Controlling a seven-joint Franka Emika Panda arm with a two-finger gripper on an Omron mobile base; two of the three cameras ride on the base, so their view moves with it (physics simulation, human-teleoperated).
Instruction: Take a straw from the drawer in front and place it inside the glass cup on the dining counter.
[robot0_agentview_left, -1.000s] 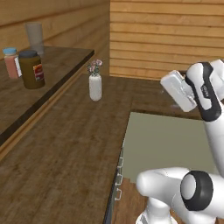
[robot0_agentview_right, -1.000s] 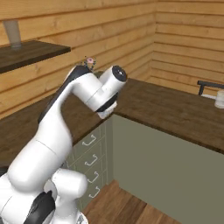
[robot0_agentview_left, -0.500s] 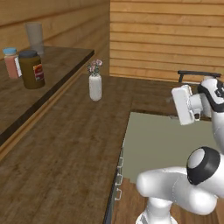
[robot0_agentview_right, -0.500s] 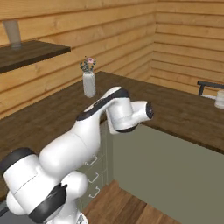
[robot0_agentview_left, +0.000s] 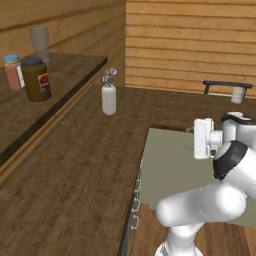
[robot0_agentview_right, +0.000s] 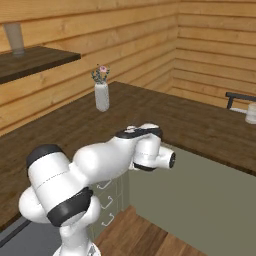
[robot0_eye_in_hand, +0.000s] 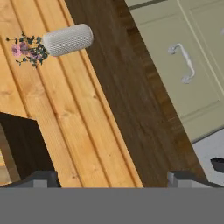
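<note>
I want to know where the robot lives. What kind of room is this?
Probably a kitchen: a dark wood counter with green drawers under it, and a jar on a shelf.

Both base views share the vase (robot0_agentview_left: 109, 99).

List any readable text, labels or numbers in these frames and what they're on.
No text can be read.
Dark brown jar on the shelf: red and pale label, too blurred to read.
Small pink-orange container with a blue lid beside it: no legible marking.
White flower vase: plain, no print.
</note>
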